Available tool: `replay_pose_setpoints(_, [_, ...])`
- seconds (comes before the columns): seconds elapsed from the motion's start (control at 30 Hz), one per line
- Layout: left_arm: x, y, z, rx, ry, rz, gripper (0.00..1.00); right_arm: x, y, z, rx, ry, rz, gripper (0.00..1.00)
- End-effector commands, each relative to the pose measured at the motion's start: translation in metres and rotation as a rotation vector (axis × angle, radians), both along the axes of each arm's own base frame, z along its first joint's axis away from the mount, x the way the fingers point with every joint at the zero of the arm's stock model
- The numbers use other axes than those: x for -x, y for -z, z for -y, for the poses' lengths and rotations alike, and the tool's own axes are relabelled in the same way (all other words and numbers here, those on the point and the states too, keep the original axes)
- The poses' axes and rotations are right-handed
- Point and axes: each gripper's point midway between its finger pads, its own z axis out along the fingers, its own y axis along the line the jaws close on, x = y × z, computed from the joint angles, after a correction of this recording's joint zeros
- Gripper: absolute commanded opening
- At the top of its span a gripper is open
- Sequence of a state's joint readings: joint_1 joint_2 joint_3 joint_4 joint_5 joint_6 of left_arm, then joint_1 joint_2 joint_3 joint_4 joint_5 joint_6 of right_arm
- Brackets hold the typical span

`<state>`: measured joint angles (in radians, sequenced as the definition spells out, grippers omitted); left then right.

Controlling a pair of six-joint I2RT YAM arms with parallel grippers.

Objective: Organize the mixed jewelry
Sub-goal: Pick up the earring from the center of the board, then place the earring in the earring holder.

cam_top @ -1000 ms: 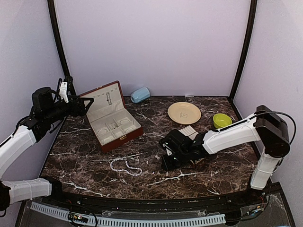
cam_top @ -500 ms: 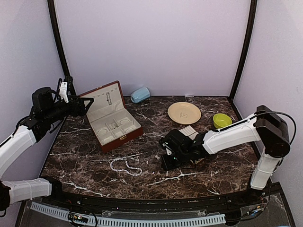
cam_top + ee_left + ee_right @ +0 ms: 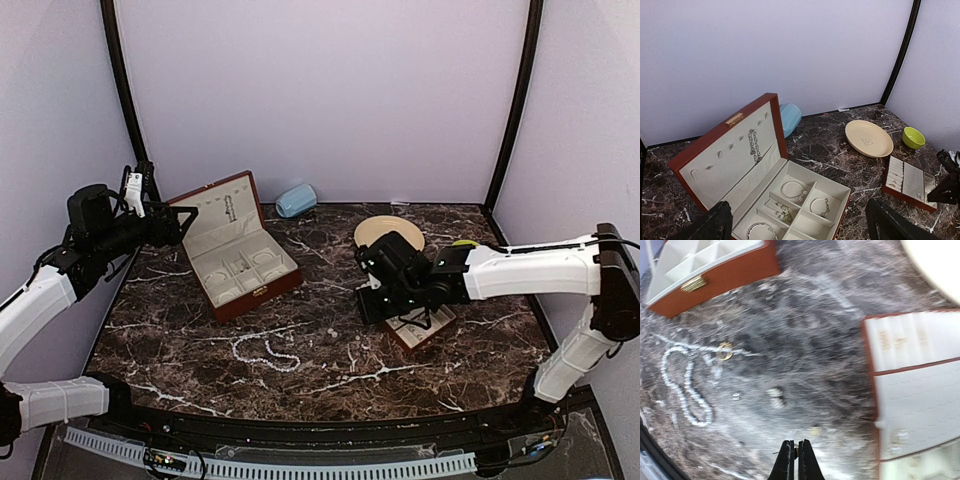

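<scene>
The long strand of small white pearl-like beads lies in loops on the dark marble tabletop, near the front edge and a little left of the middle, in the same place as one second ago. Just beside it, toward the right edge, a few tiny rings and earrings are scattered, apart from each other, and one small golden ring lies near the top of the strand.

What changes is the right gripper. One second ago it is low over these small pieces with the jaws closing. Now the jaws are pressed together, and the arm is lifted and drawn back toward the cream slotted tray with the red-brown rim, which lies toward the right edge. I cannot tell whether a tiny piece is pinched, because the wrist view is blurred.

I judge that one small piece is perhaps picked up and is going to the tray. If nothing is caught, this pick must be tried again.

The left gripper hovers as before by the lid of the open red-brown box with cream lining, near the back left corner, with the jaws spread wide and empty.
</scene>
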<state>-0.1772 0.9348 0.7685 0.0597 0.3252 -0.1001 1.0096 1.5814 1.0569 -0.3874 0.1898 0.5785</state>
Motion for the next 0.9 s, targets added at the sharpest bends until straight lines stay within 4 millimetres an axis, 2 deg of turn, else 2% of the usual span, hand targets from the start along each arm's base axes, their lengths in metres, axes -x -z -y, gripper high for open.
replay_pose_setpoints(0.0, [0.002, -0.006, 0.001, 0.009, 0.008, 0.03, 0.95, -0.033, -0.02, 0.073, 0.201, 0.108, 0.102, 0.0])
replay_pose_setpoints(0.13, [0.003, -0.007, 0.0, 0.01, 0.002, 0.033, 0.95, -0.045, -0.026, 0.108, 0.268, 0.156, 0.109, 0.0])
replay_pose_setpoints(0.27, [0.003, -0.007, 0.0, 0.012, 0.002, 0.032, 0.95, -0.051, -0.027, 0.122, 0.315, 0.176, 0.096, 0.0])
replay_pose_setpoints(0.37, [0.003, -0.007, 0.0, 0.011, 0.001, 0.031, 0.95, -0.052, -0.02, 0.132, 0.368, 0.186, 0.077, 0.0])
replay_pose_setpoints(0.67, [0.001, -0.007, -0.006, 0.01, -0.038, 0.019, 0.96, -0.052, -0.003, 0.133, 0.41, 0.185, 0.039, 0.0])
replay_pose_setpoints(0.87, [0.0, -0.007, -0.008, 0.009, -0.05, 0.015, 0.95, -0.057, 0.016, 0.126, 0.419, 0.192, 0.02, 0.0])
